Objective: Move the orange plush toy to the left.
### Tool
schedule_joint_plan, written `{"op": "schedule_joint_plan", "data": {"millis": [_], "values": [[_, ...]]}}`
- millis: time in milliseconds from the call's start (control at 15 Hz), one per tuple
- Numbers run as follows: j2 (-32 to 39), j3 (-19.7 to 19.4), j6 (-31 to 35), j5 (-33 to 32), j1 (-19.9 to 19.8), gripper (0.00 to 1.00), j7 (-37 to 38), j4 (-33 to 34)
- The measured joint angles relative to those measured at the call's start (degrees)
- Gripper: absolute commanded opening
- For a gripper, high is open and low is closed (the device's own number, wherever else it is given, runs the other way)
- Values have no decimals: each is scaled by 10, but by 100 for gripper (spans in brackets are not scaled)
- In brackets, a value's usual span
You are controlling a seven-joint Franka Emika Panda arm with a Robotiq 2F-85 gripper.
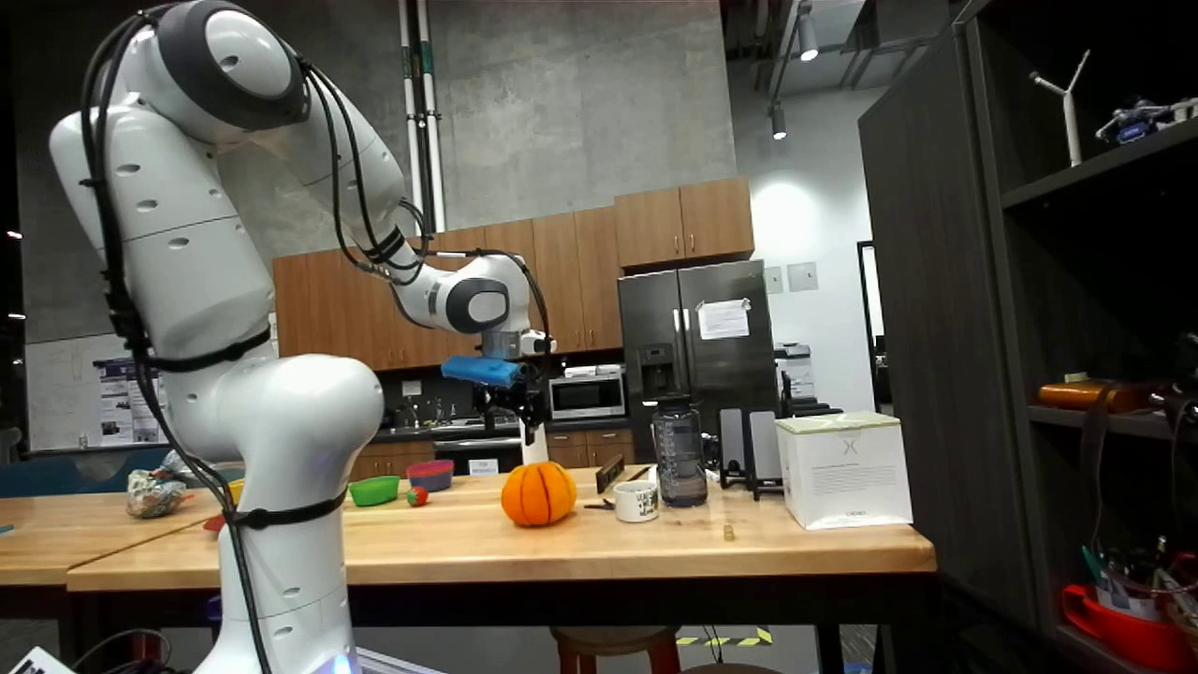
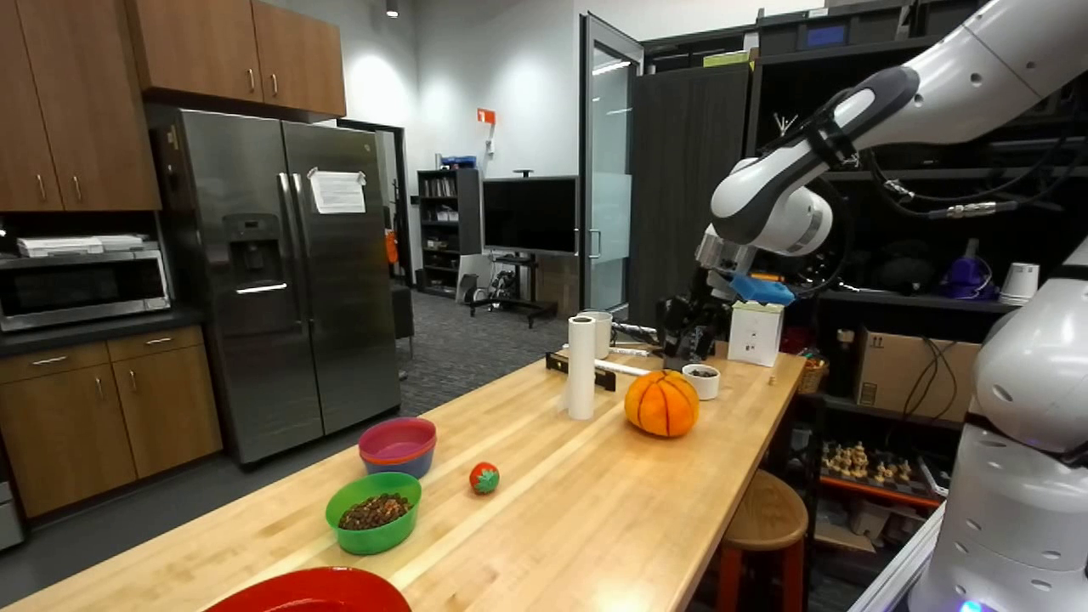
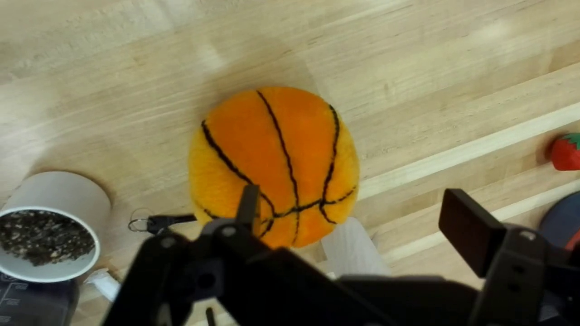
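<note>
- Orange plush toy point(image 3: 276, 149): round, fuzzy, black curved lines; on pale grained wood table point(image 2: 586, 510), just left of white mug point(image 1: 638, 503) in an exterior view.
- Gripper point(image 3: 358, 219): released, dark blocky jaws standing wide apart; hangs above the toy, not touching it.
- Mug: cylindrical, smooth; dark grainy bits point(image 3: 43, 237) inside.
- White roll point(image 2: 581, 370): upright cylinder, far-left of toy in an exterior view.
- Strawberry-shaped thing point(image 2: 484, 478): small, red, green top; left of toy in both exterior views.
- Green bowl point(image 2: 374, 541): round, smooth, holds brown crumbly bits point(image 2: 374, 512); farther left.
- Stacked bowls point(image 2: 399, 466): round, pink uppermost, blue lowest; near green bowl.
- Bottle point(image 1: 680, 459): dark, translucent; right of mug in an exterior view.
- White box point(image 1: 847, 477): flat-sided, printed face; right of bottle.
</note>
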Motion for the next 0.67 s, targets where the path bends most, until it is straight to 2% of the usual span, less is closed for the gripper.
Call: {"op": "schedule_joint_plan", "data": {"millis": [667], "values": [[111,14,88,-9,-2,100,0,24]]}}
